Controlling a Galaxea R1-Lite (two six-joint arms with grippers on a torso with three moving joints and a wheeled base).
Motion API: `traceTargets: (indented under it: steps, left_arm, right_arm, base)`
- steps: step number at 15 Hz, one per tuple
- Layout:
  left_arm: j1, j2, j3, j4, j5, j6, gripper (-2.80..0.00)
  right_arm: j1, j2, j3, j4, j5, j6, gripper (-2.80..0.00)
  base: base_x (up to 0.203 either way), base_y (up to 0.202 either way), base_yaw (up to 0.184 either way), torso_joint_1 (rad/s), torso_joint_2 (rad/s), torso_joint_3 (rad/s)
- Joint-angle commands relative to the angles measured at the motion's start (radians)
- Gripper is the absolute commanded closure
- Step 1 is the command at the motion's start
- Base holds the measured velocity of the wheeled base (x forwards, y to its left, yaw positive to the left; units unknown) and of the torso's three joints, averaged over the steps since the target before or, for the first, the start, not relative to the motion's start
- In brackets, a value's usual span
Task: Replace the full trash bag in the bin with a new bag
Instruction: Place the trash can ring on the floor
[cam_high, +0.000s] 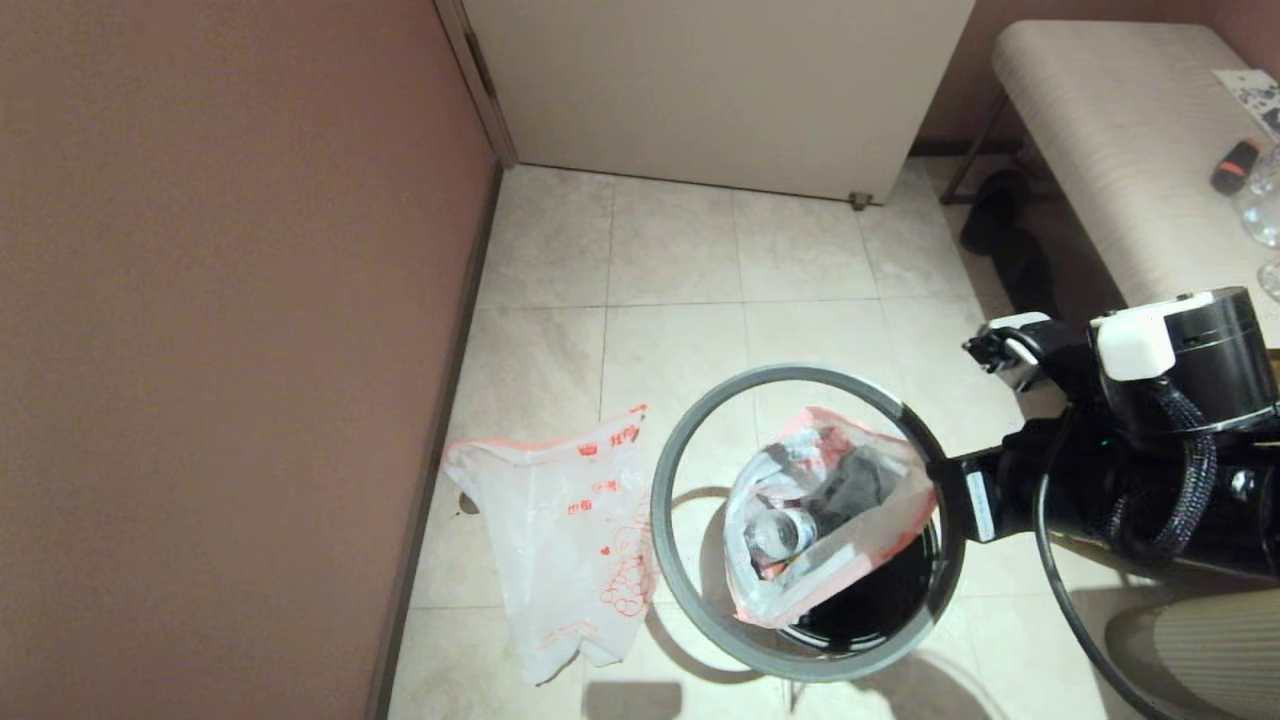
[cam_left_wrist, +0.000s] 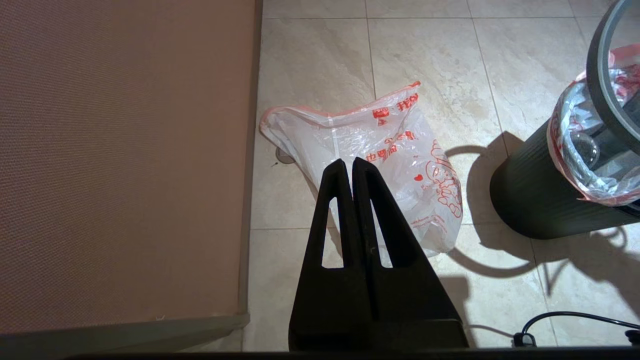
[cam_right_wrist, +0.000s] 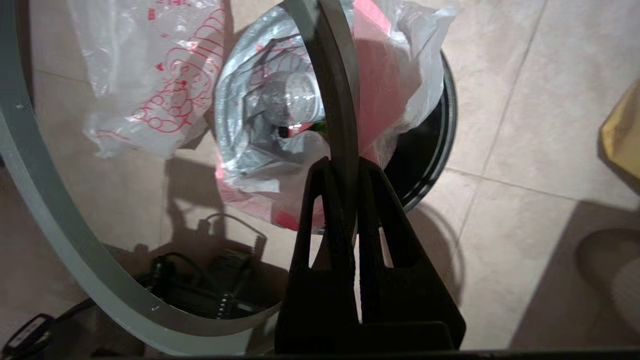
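- Right gripper (cam_right_wrist: 345, 172) was clamped on the thin grey hoop rim (cam_high: 670, 560), held above the small black plastic bin (cam_left_wrist: 530, 195).
- Full translucent rubbish bag (cam_high: 800, 520) was still inside the bin.
- New red-printed bag (cam_high: 570, 540) lay on floor tiles, unused.
- Left gripper (cam_left_wrist: 352, 167), fingers together, hung idle.

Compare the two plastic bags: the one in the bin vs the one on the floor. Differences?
The full trash bag sits in the bin; the new bag lies flat on the floor tiles beside it. A bottle and rubbish show through the full trash bag; nothing shows through the new bag. The new bag carries red characters and a cartoon drawing; red print is visible on the full trash bag too. Both are thin translucent white plastic with a reddish top edge.
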Motion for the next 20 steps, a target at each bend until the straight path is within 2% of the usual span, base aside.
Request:
traceTargets:
  steps: [1,7,13,20]
  left_arm:
    - [0.0,0.0,0.0,-0.001,0.001,-0.001,0.0]
    - [0.0,0.0,0.0,-0.001,0.002,-0.001,0.0]
    - [0.0,0.0,0.0,-0.001,0.002,-0.001,0.0]
    - [0.0,0.0,0.0,-0.001,0.002,-0.001,0.0]
  right_arm:
    - [0.027,-0.012,0.005,0.0,-0.001,0.028,0.0]
    - [0.021,0.049,0.008,-0.009,-0.005,0.041,0.0]
    - [-0.145,0.157,0.021,-0.029,-0.016,0.032,0.0]
    - [-0.295,0.459,0.084,-0.355,0.029,-0.021,0.0]
  base:
    - [0.0,0.0,0.0,0.0,0.0,0.0]
    - [0.0,0.0,0.0,0.0,0.0,0.0]
    - [0.0,0.0,0.0,0.0,0.0,0.0]
    - [0.0,0.0,0.0,0.0,0.0,0.0]
